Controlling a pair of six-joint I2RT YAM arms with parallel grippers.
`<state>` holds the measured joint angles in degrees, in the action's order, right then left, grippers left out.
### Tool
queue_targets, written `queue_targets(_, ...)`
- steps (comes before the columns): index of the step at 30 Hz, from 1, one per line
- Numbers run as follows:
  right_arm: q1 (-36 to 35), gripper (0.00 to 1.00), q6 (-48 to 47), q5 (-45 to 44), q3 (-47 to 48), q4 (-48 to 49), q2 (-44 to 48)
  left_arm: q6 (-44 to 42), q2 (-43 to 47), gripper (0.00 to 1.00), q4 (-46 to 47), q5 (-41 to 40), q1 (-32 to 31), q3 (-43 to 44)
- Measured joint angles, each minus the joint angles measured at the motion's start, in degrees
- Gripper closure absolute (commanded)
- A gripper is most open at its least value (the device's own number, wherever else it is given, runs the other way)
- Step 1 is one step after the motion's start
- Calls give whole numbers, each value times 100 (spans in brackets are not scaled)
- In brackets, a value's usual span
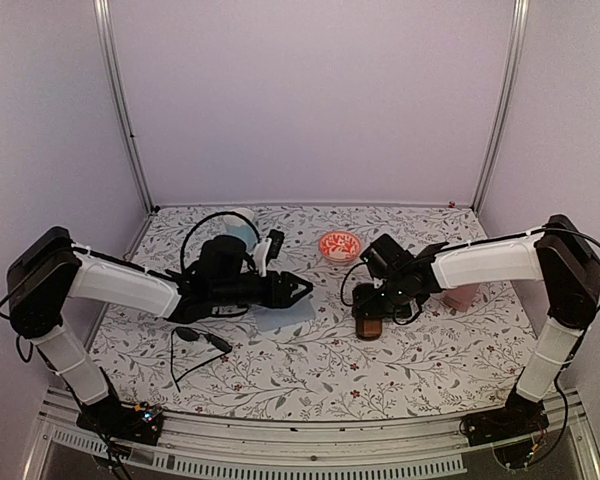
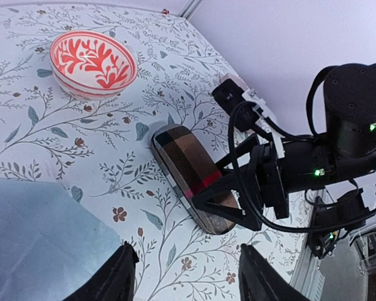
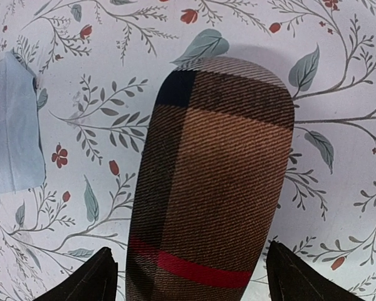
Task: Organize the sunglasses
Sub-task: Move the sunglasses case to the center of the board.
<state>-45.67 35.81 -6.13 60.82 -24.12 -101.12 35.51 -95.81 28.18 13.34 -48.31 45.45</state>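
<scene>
Carefully: my right end effector (image 3: 189,248) stands wide astride the brown case (image 3: 213,157), one finger at each long flank. I judge it best to centre first, then close evenly and keep the case level. My left end effector (image 2: 187,248) gapes empty above the blue cloth (image 2: 37,238). The black sunglasses (image 1: 202,338) lie on the counter (image 1: 310,380) beside my left arm. The brown case is shut, its contents hidden; the red bowl (image 2: 93,63) looks empty.
</scene>
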Motion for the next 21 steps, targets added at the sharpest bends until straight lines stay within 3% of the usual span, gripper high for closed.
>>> queue_targets(21, 44, 13, -317, -723, 267, -1145, -166, -800, 1137, 15, -1722, -1325, 946, -26)
